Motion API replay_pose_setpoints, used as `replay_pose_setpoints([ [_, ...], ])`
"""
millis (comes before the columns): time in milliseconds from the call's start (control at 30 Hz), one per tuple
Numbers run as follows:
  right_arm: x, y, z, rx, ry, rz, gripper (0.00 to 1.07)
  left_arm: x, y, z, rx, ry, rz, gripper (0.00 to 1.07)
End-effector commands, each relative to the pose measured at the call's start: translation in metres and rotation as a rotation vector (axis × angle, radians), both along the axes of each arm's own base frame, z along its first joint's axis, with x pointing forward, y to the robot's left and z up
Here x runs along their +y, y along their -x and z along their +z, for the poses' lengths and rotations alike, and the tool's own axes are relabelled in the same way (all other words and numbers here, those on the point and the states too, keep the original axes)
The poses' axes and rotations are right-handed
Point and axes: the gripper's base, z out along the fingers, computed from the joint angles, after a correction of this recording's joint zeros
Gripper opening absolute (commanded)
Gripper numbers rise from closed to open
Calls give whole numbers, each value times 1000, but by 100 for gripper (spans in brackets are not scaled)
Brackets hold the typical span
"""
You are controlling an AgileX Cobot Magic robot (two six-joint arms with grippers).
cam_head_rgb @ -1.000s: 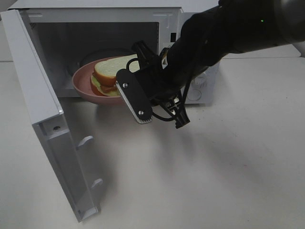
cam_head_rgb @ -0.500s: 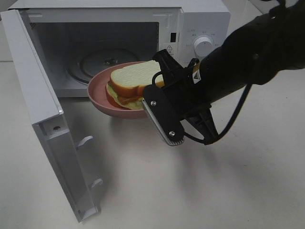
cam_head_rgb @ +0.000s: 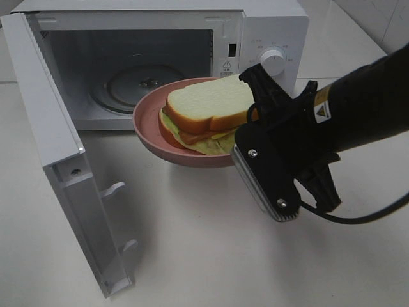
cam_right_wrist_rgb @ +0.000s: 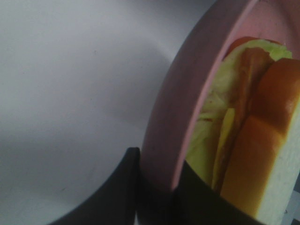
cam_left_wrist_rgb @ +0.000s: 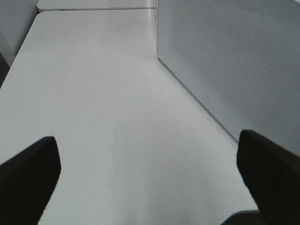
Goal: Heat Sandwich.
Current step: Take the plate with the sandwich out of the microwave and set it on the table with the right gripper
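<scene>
Your right gripper (cam_head_rgb: 246, 137) is clamped on the rim of the pink plate (cam_head_rgb: 150, 131), held in the air before the open microwave (cam_head_rgb: 255, 29); the sandwich (cam_head_rgb: 204, 109) lies on it, just beside the fingers. Only the left wrist view shows your left gripper (cam_left_wrist_rgb: 150, 178), jaws wide apart above the table (cam_left_wrist_rgb: 93, 103)

One microwave (cam_head_rgb: 160, 57) with one open door (cam_head_rgb: 61, 160) and two round knobs (cam_head_rgb: 273, 62). One glass turntable (cam_head_rgb: 137, 86) inside. One pink plate (cam_head_rgb: 153, 128). One sandwich (cam_head_rgb: 208, 112) on the plate. One white table (cam_head_rgb: 192, 243). One black robot arm (cam_head_rgb: 358, 109) in the high view, with one gripper (cam_head_rgb: 255, 137).
</scene>
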Motion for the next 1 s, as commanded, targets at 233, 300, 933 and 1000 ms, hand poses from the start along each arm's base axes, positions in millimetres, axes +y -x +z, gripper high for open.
replay_pose_setpoints([
  [233, -28, 33, 12, -30, -36, -19, 0, 0, 2, 1, -29, 3, -5, 98],
  [300, -32, 38, 13, -23, -40, -30, 0, 0, 2, 1, -29, 3, -5, 98],
  [933, -71, 80, 17, -20, -50, -114, 1, 0, 2, 1, -29, 3, -5, 98],
  [1000, -77, 84, 18, -19, -46, -154, 1, 0, 2, 1, -29, 3, -5, 98],
])
